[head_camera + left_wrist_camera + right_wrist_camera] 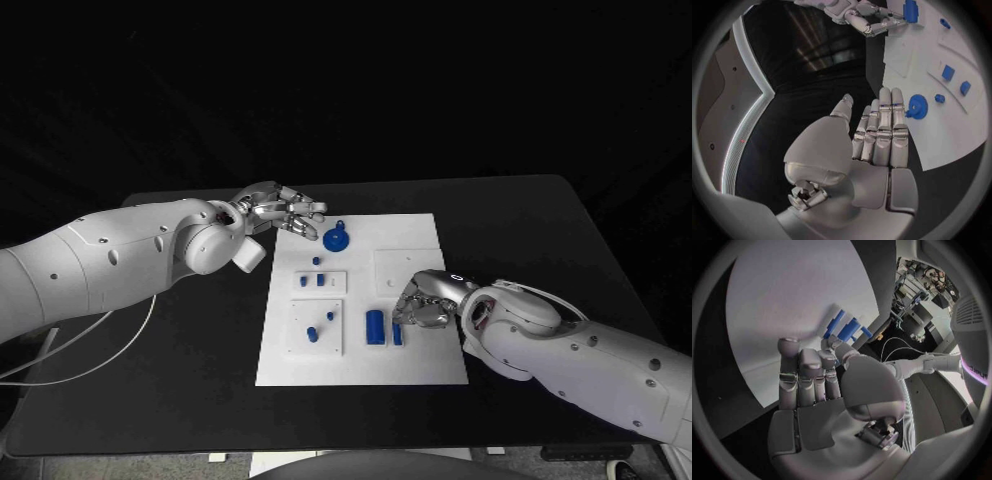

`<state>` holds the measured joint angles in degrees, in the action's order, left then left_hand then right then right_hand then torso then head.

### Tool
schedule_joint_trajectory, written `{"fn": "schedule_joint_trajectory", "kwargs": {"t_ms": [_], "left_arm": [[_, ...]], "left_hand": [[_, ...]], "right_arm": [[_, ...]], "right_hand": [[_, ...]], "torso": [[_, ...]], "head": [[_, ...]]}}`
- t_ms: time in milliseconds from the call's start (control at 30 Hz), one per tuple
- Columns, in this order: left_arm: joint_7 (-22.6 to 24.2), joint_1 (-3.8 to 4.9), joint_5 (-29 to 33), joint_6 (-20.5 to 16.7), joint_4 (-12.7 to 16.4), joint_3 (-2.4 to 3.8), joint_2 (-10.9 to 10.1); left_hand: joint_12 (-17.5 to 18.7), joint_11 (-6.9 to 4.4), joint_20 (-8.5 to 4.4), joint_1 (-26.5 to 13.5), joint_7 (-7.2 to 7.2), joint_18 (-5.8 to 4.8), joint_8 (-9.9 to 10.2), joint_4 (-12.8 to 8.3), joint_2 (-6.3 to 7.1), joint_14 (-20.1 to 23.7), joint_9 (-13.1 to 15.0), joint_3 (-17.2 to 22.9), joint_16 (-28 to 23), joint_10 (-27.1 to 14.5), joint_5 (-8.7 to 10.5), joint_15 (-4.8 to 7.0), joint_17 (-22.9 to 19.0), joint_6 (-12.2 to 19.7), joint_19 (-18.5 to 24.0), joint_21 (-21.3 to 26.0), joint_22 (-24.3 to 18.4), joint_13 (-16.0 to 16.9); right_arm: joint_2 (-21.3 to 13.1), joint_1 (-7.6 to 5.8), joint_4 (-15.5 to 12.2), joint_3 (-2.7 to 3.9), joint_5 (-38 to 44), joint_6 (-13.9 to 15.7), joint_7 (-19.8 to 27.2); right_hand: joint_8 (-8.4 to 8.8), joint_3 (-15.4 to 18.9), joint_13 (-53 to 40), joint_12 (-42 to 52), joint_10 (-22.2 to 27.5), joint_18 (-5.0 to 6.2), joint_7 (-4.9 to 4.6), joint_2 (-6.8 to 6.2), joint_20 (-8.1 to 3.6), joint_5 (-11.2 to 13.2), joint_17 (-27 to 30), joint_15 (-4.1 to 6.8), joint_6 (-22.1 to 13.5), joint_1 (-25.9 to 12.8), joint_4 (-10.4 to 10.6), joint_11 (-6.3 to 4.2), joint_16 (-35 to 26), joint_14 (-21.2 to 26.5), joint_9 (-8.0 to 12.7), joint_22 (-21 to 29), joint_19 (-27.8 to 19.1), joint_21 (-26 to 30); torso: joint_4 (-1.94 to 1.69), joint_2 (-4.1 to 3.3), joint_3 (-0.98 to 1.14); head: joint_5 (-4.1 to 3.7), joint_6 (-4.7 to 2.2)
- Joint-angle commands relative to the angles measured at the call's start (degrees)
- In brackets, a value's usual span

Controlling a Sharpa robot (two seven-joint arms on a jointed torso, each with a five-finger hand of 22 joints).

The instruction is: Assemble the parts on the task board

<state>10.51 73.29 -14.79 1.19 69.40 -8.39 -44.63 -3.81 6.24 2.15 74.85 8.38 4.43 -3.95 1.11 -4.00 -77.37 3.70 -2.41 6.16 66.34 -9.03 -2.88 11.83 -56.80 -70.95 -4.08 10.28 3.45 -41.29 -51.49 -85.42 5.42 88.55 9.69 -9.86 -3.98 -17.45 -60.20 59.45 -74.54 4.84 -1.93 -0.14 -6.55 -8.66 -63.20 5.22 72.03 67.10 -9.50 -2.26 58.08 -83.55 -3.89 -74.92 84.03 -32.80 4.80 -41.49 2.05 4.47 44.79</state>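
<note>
**Here, two robot hands hover at the edges of a white task board**

Here the left hand point(283, 212) sits at the board's far left corner, its fingers point(882, 130) stretched straight and close together, holding nothing. Their tips lie just beside a round blue gear-like part point(336, 238) on the task board point(418, 365).

The right hand point(426, 300) hovers over the board's right side, nearer the robot. Its fingers point(807, 377) are curled above the white surface, next to a long blue bar point(375, 327) and a slimmer blue bar point(398, 333). Whether it grips anything cannot be told.

Further out, small blue parts point(320, 281) sit in a raised square panel near the board's left edge, and more lie in a second panel point(317, 327) below it. The board lies in the middle of a black worktop point(534, 230).
</note>
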Motion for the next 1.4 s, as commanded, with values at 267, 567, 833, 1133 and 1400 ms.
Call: {"fn": "schedule_joint_trajectory", "kwargs": {"t_ms": [267,567,833,1133,1400], "left_arm": [[0.13,0.02,-0.39,0.91,0.10,0.03,0.05],[0.32,0.02,-0.39,0.81,0.09,0.03,0.03],[1.12,0.02,0.44,0.34,0.10,0.03,0.12],[2.57,0.03,3.96,-1.35,-0.39,0.03,0.28],[8.19,0.04,6.36,-9.17,-3.17,0.10,1.94]], "left_hand": [[0.16,-0.03,-0.06,0.02,-0.05,-1.07,-0.07,-0.09,-0.33,0.07,0.06,0.30,0.16,-0.41,-0.35,-0.23,0.04,0.21,-0.13,-0.34,0.11,0.06],[0.16,-0.03,-0.06,0.02,-0.05,-1.07,-0.07,-0.09,-0.33,0.07,0.06,0.30,0.16,-0.41,-0.35,-0.23,0.04,0.21,-0.13,-0.34,0.11,0.06],[0.15,-0.08,-0.09,0.32,-0.10,-1.06,-0.11,-0.34,-0.25,0.06,0.06,0.44,0.17,-0.31,-0.35,-0.19,0.04,0.11,-0.13,-0.35,0.14,0.05],[0.15,-0.15,-0.12,0.46,-0.16,-1.09,-0.15,-0.54,-0.23,0.04,0.07,0.50,0.18,-0.03,-0.22,-0.16,0.04,-0.12,-0.12,-0.35,0.16,0.05],[0.19,0.14,1.48,1.32,-0.58,-1.61,-0.28,-1.16,-0.09,6.23,0.05,0.91,-2.49,0.15,-0.21,-2.06,-1.89,-1.78,4.78,0.27,-0.98,0.03]], "right_arm": [[0.47,0.30,0.34,-0.05,2.70,1.40,-3.42],[0.52,0.71,0.65,-0.04,3.11,2.69,-3.38],[-0.56,0.72,1.47,0.20,-20.49,6.96,3.13],[-1.45,-0.51,1.95,3.54,-42.30,9.47,12.54],[0.53,-4.01,9.48,5.54,-56.39,7.17,16.38]], "right_hand": [[0.35,2.83,-0.06,-0.51,-0.11,-1.04,0.15,-0.54,-0.39,-0.68,0.22,0.52,0.20,0.00,0.65,-0.52,0.09,0.06,0.09,-0.71,2.78,0.20],[0.38,2.72,0.07,-0.73,-0.01,-0.99,0.01,-0.75,-0.32,-0.25,0.38,0.43,0.43,1.31,-0.87,-0.35,-0.05,0.10,0.11,-0.56,2.74,0.35],[0.35,11.45,3.80,-4.51,2.15,-0.30,-1.93,-1.09,0.30,-4.51,3.76,-0.22,-5.66,-2.59,3.97,0.94,-4.62,0.89,0.17,3.16,1.99,9.38],[0.36,25.14,5.75,-5.22,3.65,0.13,-2.41,3.54,0.69,-8.20,4.57,-0.55,-7.44,-3.04,7.53,1.13,-6.50,1.33,0.14,5.37,2.04,12.88],[0.24,27.73,19.07,-17.10,10.02,0.41,-3.63,6.23,2.91,-6.20,18.43,-2.53,-10.70,-2.90,10.73,2.91,-23.69,6.02,0.13,19.54,-2.62,26.99]], "torso": [[0.02,0.02,-0.01],[0.00,0.04,0.01],[0.10,0.13,-0.06],[0.44,0.49,-0.27],[0.56,2.07,-0.76]], "head": [[0.03,0.04],[0.07,0.01],[-0.01,-0.71],[0.06,-2.59],[0.54,-6.05]]}}
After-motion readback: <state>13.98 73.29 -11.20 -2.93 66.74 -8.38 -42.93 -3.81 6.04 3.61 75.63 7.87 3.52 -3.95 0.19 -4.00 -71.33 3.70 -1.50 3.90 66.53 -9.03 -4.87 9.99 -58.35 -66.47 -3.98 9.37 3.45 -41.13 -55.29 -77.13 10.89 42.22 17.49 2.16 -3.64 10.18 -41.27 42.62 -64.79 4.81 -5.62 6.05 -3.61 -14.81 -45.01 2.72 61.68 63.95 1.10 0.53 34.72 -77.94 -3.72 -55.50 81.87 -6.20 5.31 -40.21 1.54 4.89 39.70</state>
